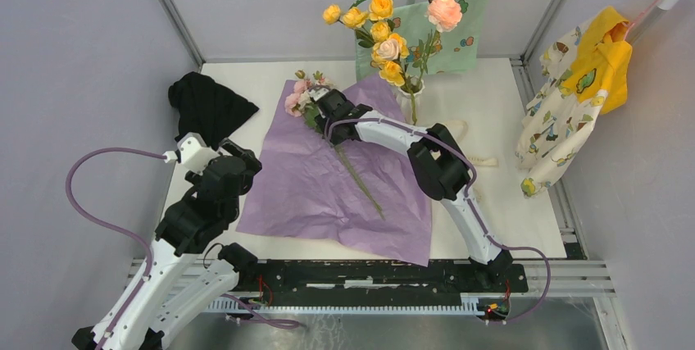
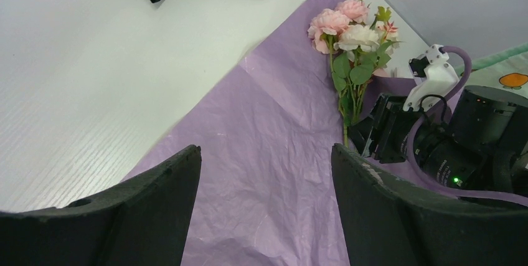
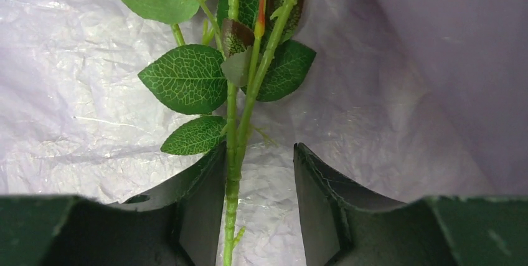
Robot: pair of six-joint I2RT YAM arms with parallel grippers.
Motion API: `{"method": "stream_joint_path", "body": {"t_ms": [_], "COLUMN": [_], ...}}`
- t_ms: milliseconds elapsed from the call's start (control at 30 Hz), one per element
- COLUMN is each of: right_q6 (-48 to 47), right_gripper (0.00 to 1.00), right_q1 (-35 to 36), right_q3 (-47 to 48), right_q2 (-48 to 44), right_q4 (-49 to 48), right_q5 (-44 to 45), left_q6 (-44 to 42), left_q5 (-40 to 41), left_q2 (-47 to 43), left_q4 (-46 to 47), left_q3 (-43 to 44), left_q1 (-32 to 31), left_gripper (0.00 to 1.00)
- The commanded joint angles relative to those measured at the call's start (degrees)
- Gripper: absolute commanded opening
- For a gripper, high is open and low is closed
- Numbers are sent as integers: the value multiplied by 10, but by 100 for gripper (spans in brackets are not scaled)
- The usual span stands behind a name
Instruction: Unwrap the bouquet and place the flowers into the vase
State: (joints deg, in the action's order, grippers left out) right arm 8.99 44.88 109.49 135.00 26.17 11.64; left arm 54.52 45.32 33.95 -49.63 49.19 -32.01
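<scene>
The bouquet is undone: its purple wrapping paper (image 1: 328, 186) lies spread flat on the table. One spray of flowers, pink and cream roses (image 1: 297, 100), lies on the paper with its long stem (image 1: 361, 178) running toward me. My right gripper (image 1: 321, 108) straddles that stem just below the leaves. In the right wrist view the green stem (image 3: 233, 179) rests against the left finger, and a gap separates it from the right one; the right gripper (image 3: 259, 151) is open. The white vase (image 1: 403, 97) holds yellow roses (image 1: 381, 34) and pink roses (image 1: 442, 6). My left gripper (image 2: 266, 154) hovers open over the paper's left part.
A black cloth (image 1: 205, 104) lies at the back left of the table. Cream ribbon (image 1: 483, 159) lies to the right of the paper. A green garment on a hanger (image 1: 447, 38) hangs behind the vase. Patterned and yellow clothes (image 1: 574, 96) hang at the right wall.
</scene>
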Motion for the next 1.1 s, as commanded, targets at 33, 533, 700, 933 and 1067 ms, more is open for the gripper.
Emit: {"method": "stream_joint_path", "body": {"t_ms": [33,533,700,933,1067], "right_q6": [14,22,29,32,32], "right_gripper": [49,6,0,0,0], "right_q1": [7,10,13,28,37], "right_q3": [28,-9,-56,-145,-186], "right_q2": [7,-14,-73,-189,-250], "right_q4": [-22,-49,-74,-112,-127], "right_q5": [-33,-31,-25,-9,-3], "left_q6": [-5,-4,-4,-5,-4], "left_q5": [11,8,7,6,5], "left_q2": [-2,7,9,8,5], "left_q4": [11,11,11,12,11], "left_q3": [-1,0,1,2,1], "left_q1": [-1,-1,-1,-1,-1], "left_gripper": [82,82,82,82,82]}}
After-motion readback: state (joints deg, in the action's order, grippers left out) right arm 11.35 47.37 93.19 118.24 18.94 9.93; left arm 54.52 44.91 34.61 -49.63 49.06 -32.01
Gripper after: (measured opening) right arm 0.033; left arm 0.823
